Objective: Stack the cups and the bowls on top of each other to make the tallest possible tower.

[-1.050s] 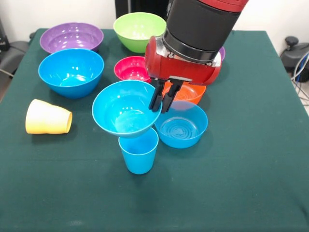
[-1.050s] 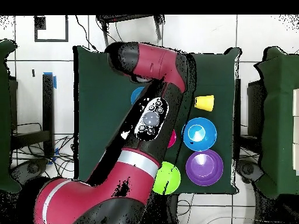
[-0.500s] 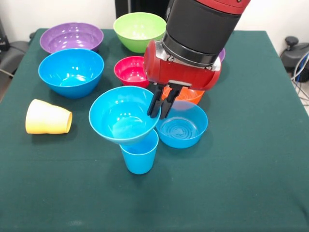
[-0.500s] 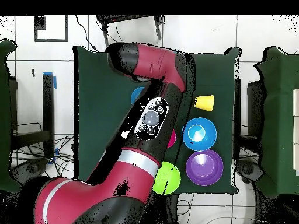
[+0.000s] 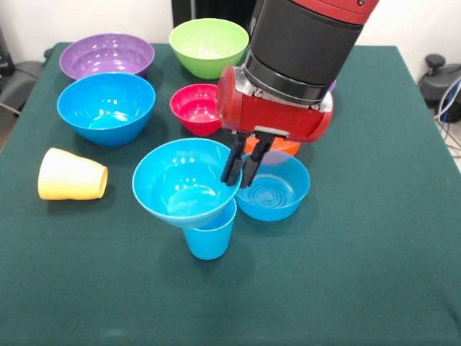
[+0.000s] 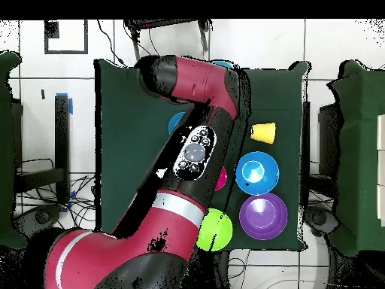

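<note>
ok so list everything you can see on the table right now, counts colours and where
blue cup: 1, sky-blue, upright near the front middle of the table
blue bowl in gripper: 1, blue, held in the air, tilted a little
other blue bowls: 2, blue, a large one at the left, a smaller one right of the cup
yellow cup: 1, pale yellow, on its side at the left
purple bowl: 1 in full view, purple, far left corner
green bowl: 1, lime green, far middle
pink-red bowl: 1, mid table
orange bowl: 1, mostly hidden under the arm
table: 1, dark green cloth
gripper: 1, black fingers closed on the held bowl's right rim
arm: 1, red and black
</note>
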Controlling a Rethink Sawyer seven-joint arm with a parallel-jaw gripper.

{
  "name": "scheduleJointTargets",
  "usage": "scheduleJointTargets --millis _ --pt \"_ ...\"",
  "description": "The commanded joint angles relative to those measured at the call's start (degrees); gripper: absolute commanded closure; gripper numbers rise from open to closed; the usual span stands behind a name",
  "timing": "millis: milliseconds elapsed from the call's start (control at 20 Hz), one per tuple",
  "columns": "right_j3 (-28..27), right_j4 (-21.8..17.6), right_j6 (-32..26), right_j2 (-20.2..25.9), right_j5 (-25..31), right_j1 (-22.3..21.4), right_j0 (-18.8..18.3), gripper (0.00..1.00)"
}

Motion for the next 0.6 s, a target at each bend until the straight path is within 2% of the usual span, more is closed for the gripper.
scheduleJointTargets --millis 50,200,600 --pt "5.61 -4.58 3.19 9.10 -6.22 0.03 -0.27 1.00" --pt "6.52 -4.63 3.57 9.35 -7.20 -0.14 -0.18 1.00" --pt "3.87 -4.44 6.13 7.22 -6.30 1.96 0.79 1.00"
